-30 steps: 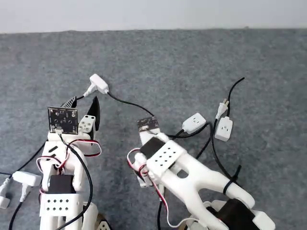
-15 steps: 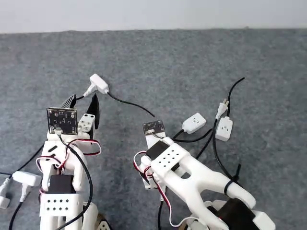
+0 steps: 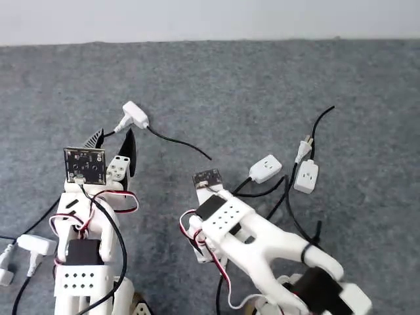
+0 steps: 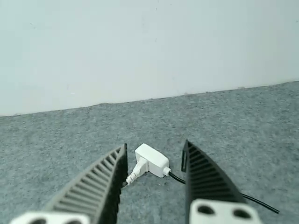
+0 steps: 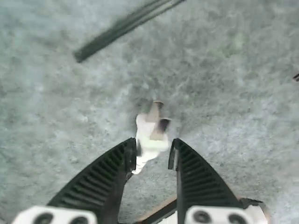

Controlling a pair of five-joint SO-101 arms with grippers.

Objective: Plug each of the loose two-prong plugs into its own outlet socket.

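1. The right gripper (image 5: 153,142) has its black ridged jaws part open around a small white two-prong plug (image 5: 150,135), still on the grey carpet (image 5: 224,70).
2. The left gripper (image 4: 155,147) hangs with its jaws apart and empty; a white black-corded plug (image 4: 152,161) lies on the carpet just beyond them.

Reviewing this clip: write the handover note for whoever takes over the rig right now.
Left gripper: fingers open, hovering just short of a white connector on a black cord.
Right gripper: fingers part open around a white two-prong plug, prongs pointing away from it.
First socket and second socket lie on the carpet by the right arm, both seemingly empty; a loose plug lies beside them.
Done: plugs on the left visibly plugged in. Left: grip the plug between the right fingers and seat it, then the others.
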